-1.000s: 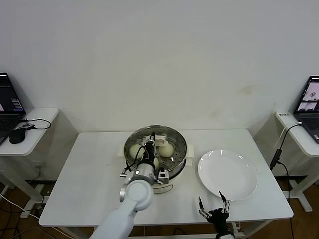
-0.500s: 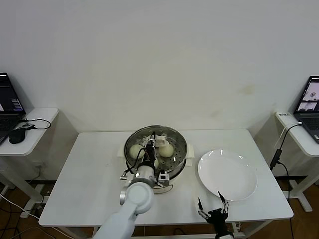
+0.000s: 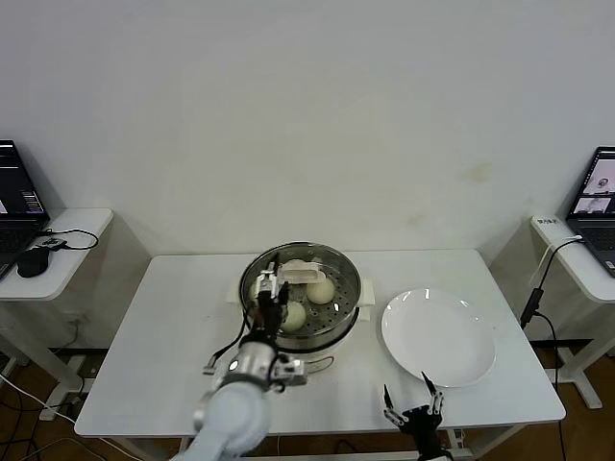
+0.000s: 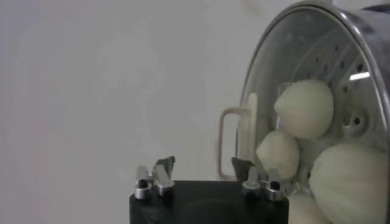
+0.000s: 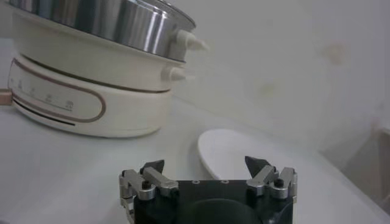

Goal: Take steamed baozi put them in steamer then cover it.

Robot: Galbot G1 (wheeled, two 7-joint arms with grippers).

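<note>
Round shiny stainless-steel steamer [image 3: 300,288] on a cream-white electric base sits mid-table on the white rectangular table [image 3: 173,336]. Round clear glass cover [image 3: 288,272] with metal rim and cream rectangular handle lies on top of the steamer, closing it. Through the glass, small smooth cream-white steamed baozi [image 3: 321,290] rest on the perforated tray: one at 3 o'clock of the pot's centre, one at 6 o'clock [image 3: 293,316], another partly seen at 9 o'clock behind the gripper. The left wrist view shows the buns [image 4: 303,108] under the glass, the lid handle [image 4: 237,143] just beside the fingers.

Left gripper [image 3: 268,293] hovers over the pot's 8 o'clock side, just off the lid handle, fingers spread wide, holding nothing; in its own wrist view the gripper [image 4: 203,173] is splayed with a bare gap.

Right gripper [image 3: 413,408] is parked at the table's near edge, at 5 o'clock from the steamer, fingers wide apart and empty; its wrist view shows the same gripper [image 5: 206,171] open.

Flat round white plate [image 3: 438,336] lies at 3 o'clock of the steamer, near but not touching. Laptops on side desks at far left [image 3: 14,197] and far right [image 3: 596,197].
</note>
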